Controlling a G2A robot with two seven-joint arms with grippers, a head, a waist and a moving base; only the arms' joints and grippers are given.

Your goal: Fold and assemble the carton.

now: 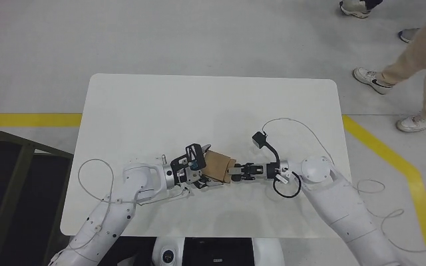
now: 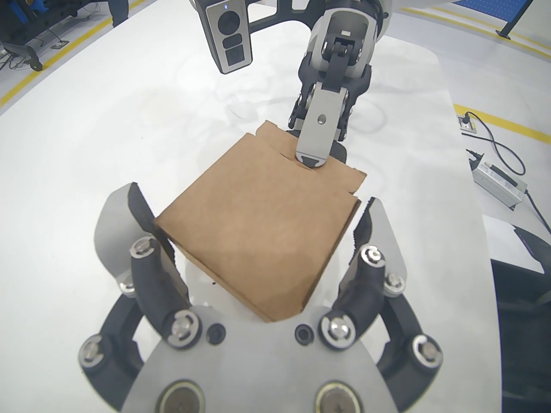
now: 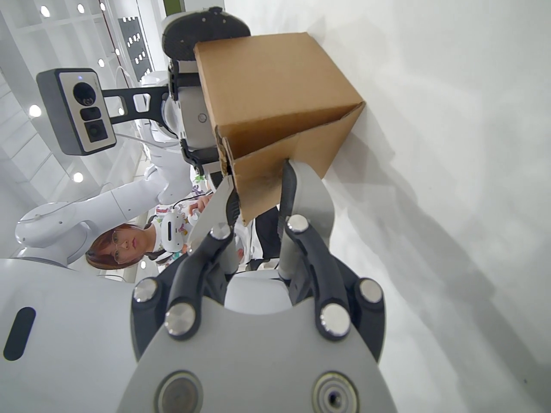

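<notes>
Brown corrugated cardboard, plain on every face that shows: the carton (image 1: 218, 165) carries no print, label or tape that I can make out. It is held in the air toward the near edge of the white worktop (image 1: 213, 106), about midway between left and right, with one arm at each end.

The left jaws stand wide. In the left wrist view their fingers (image 2: 125, 217) straddle the carton's (image 2: 258, 225) left end, one pad at each side wall. I cannot tell whether they press or only bracket it.

The right jaws are narrow and closed on the carton's right end. From the left wrist view one metal finger (image 2: 320, 126) lies on the top panel beside a notched flap, with the dark pad of the other beneath. In the right wrist view the fingers (image 3: 305, 191) pinch a cardboard edge at the open mouth of the carton (image 3: 275, 100), which shows there as a partly opened sleeve leaning out of square, held up well above the worktop.

This reads as a hold-and-shape arrangement. The right arm probably pins the flap end so the sleeve cannot slide, and the spread left jaws are set to square the walls or catch the other end. No end flaps look folded shut, so assembly seems at an early stage.
</notes>
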